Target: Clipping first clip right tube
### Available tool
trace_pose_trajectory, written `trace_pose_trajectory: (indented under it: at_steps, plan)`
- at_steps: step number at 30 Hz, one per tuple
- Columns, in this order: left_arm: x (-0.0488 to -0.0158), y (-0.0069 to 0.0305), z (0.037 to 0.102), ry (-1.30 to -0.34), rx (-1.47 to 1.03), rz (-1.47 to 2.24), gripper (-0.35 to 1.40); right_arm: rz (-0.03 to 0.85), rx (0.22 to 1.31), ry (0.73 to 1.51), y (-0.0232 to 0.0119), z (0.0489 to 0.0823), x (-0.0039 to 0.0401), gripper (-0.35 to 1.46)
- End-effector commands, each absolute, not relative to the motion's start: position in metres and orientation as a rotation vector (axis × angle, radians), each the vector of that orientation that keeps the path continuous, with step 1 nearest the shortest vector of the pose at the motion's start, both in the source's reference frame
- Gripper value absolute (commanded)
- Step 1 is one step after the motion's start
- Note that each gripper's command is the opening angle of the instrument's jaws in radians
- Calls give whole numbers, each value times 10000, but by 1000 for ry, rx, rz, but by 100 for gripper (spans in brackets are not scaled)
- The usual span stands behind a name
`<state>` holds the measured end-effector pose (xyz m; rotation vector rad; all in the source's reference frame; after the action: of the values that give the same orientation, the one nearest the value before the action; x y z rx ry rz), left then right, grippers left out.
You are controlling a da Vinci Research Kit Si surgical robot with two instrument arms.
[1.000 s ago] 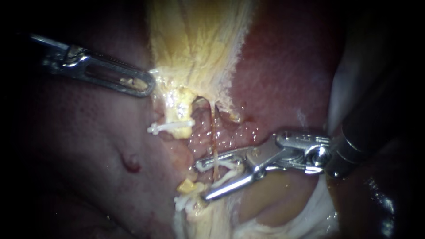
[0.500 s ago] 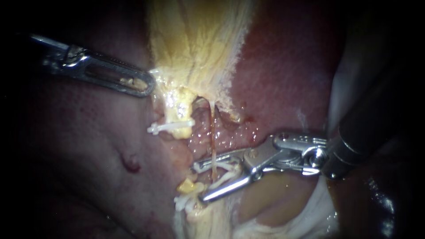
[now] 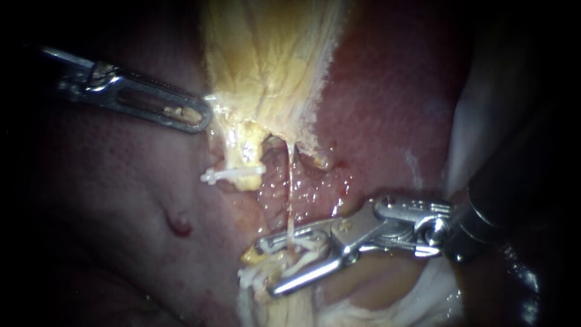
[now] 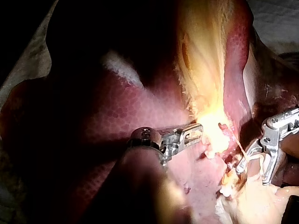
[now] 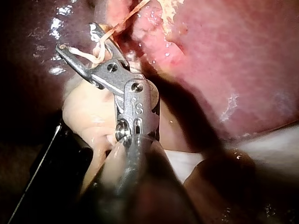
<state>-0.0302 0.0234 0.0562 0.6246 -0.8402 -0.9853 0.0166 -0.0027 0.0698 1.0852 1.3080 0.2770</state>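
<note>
**Change of position.** My right instrument (image 3: 266,268) has shifted mostly sideways, down the picture, and only slightly toward its tips. The closed clip (image 3: 233,174) on the neighbouring tube holds the same place in the view, so the shift is against the tissue. The right tube (image 3: 290,181) now crosses the jaw gap further back from the tips, nearer the hinge. My left instrument (image 3: 204,117) has not moved.

**Jaw state.**
- Right jaws: spread, carrying a white clip (image 3: 305,241) with one leg against each jaw. The clip is not squeezed down. The right tube, a thin pale strand, runs between the clip legs. The right wrist view shows the same for the instrument (image 5: 77,36) and the strand (image 5: 126,14).
- Left jaws: clenched on the edge of the yellow gallbladder (image 3: 266,60). The left wrist view shows the tips (image 4: 195,132) at that tissue.

**Edges and room.**
- Between and just ahead of the right tips: a cluster of white clips (image 3: 249,277) and a yellow fragment, touching or almost so. There is little free room ahead.
- Beyond the upper jaw: wet red liver (image 3: 387,109), close.
- Beside the lower jaw: pale tissue, close.
- Behind the tube: the throat toward the hinge is partly open.
- The left instrument is well apart from the right jaws (image 4: 253,175).
</note>
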Motion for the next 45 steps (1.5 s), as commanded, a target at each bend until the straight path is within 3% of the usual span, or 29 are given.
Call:
trace_pose_trajectory:
  at_steps: [1,14,25,33,39,45]
  plan:
    - [-302,234,562,-840,625,-985,-35,278,1087,1313,-28,697,166,46]
    - [-302,234,562,-840,625,-985,-35,278,1090,1316,-26,694,166,46]
    - [-302,234,562,-840,625,-985,-35,295,1102,1307,-21,695,164,35]
    - [-302,234,562,-840,625,-985,-35,299,1101,1308,-15,699,160,14]
    - [-302,234,562,-840,625,-985,-35,306,1099,1309,-9,699,159,-33]
    - [-302,234,562,-840,625,-985,-35,323,1106,1305,0,698,157,-35]
